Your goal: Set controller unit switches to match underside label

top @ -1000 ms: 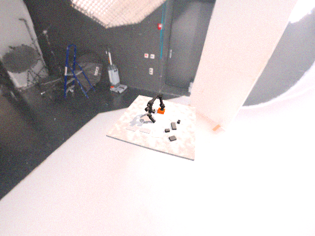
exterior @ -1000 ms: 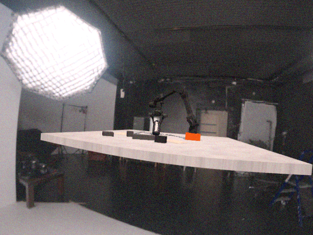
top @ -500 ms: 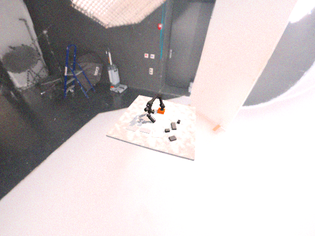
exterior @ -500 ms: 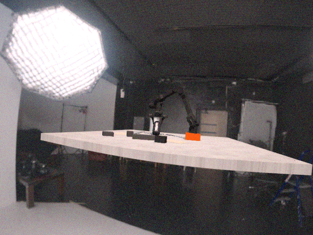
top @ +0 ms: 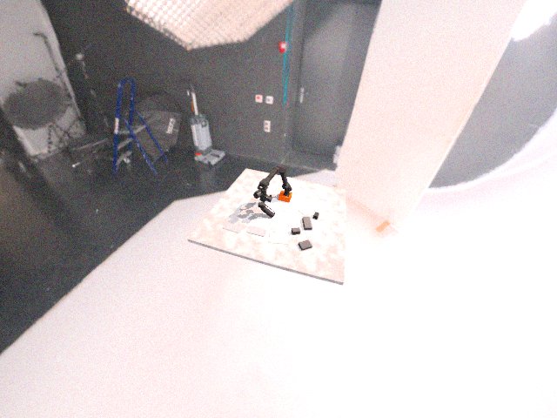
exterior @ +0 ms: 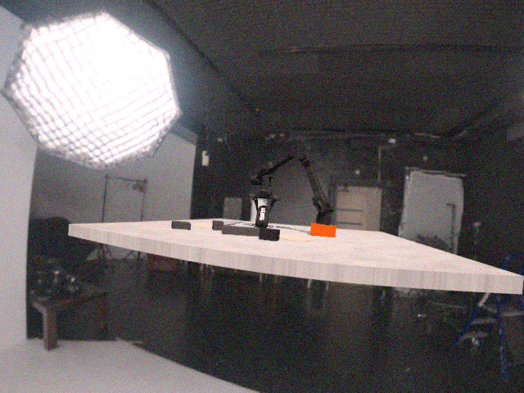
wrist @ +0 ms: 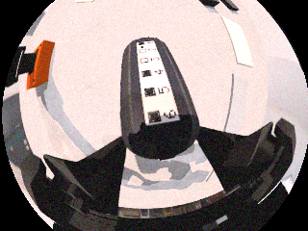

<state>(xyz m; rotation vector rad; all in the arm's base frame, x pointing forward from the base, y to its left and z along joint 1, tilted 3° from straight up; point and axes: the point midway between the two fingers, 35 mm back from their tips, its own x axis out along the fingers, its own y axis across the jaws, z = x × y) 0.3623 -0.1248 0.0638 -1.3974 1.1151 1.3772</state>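
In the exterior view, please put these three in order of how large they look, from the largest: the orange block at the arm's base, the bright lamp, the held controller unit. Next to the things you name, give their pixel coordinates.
1. Bright lamp [exterior: 95,88]
2. Controller unit [exterior: 262,214] and orange block [exterior: 322,229] [wrist: 41,64]: they look too alike in area to rank.

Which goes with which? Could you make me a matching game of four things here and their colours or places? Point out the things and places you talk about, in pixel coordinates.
1. Controller unit [top: 269,211] [exterior: 262,223] [wrist: 132,96]
2. Block at the arm's base [top: 285,197] [exterior: 322,230] [wrist: 43,64]
3. Stepladder [top: 117,130] [exterior: 499,317]
4. Upright vacuum cleaner [top: 202,136]

A. Blue
B. Between the fingers of the pincer [top: 262,205] [exterior: 263,207] [wrist: 161,137]
C. Pale grey, on the dark floor
D. Orange

Pairs: 1-B, 2-D, 3-A, 4-C
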